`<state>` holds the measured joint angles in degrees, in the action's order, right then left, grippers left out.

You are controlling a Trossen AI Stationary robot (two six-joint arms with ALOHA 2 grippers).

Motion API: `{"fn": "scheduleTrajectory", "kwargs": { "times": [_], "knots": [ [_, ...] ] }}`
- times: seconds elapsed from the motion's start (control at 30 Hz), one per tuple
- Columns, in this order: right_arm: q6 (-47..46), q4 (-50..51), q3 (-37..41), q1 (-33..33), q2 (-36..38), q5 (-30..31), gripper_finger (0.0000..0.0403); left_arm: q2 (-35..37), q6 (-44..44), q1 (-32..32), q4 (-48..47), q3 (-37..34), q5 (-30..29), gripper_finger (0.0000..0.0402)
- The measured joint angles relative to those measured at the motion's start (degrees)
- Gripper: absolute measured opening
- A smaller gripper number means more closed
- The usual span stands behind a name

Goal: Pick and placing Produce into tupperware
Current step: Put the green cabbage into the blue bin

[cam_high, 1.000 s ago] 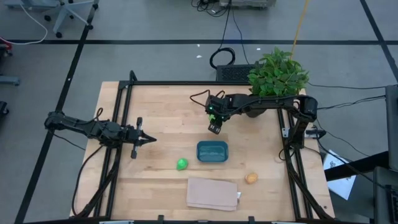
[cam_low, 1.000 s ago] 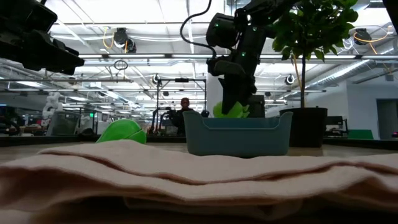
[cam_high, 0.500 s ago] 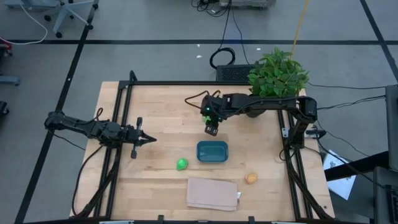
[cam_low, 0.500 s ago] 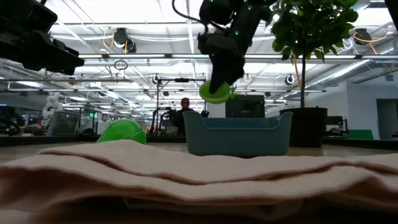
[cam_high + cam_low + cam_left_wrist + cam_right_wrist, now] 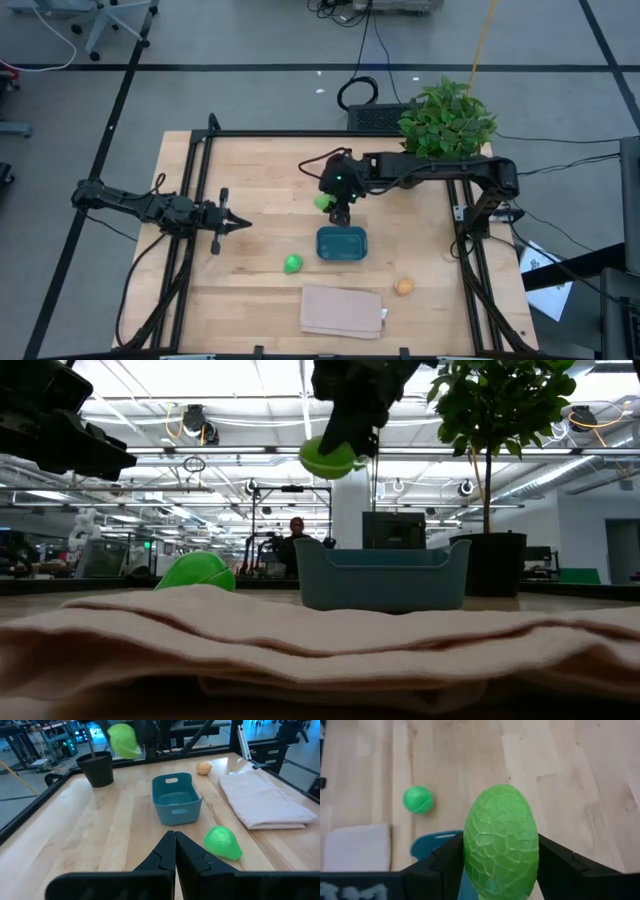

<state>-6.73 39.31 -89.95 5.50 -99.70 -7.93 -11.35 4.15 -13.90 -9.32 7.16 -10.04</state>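
My right gripper point(image 5: 333, 205) is high over the table, just beyond the far edge of the teal tupperware point(image 5: 341, 243), and is shut on the pale yellow-green fruit point(image 5: 322, 201). That fruit also shows high up in the low view point(image 5: 332, 457). The bright green fruit point(image 5: 292, 264) rests on the wood left of the tupperware. On the right, the orange fruit point(image 5: 404, 287) rests nearer the table's near edge. My left gripper point(image 5: 240, 224) hovers shut over the left half of the table, touching nothing. My right gripper pinches the pale yellow-green fruit point(image 5: 501, 842) between its two fingers point(image 5: 447, 862), one on each long side of the egg shape. The fingers come from above, slanting. The fruit is lifted clear, well above the tupperware's rim point(image 5: 383, 550).
A folded beige cloth point(image 5: 343, 311) lies by the near edge, in front of the tupperware. The potted plant point(image 5: 447, 118) stands at the far right, beside the right arm. Bare wood lies between the left gripper and the tupperware. A person shows far off in the room point(image 5: 296, 530).
My right gripper has risen with the pale yellow-green fruit, from lower in the air behind the tupperware's far wall to well above its rim. It has shifted slightly toward the table's left. The fruit is still lifted clear.
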Motion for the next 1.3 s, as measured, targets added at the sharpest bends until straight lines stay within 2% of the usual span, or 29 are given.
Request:
{"fn": "scheduleTrajectory", "kwargs": {
  "times": [0.37, 1.3],
  "knots": [
    [1.9, -4.0, 0.0, -2.9, 0.5, -7.3, 0.0194, -0.3, -0.3, 0.0, -0.1, 0.0, -0.6, 0.0003],
    [5.2, -3.9, 1.4, -4.9, 0.5, -7.2, 0.0194, -0.3, -0.6, 0.0, -0.4, 0.0, -0.6, 0.0003]
  ]
}}
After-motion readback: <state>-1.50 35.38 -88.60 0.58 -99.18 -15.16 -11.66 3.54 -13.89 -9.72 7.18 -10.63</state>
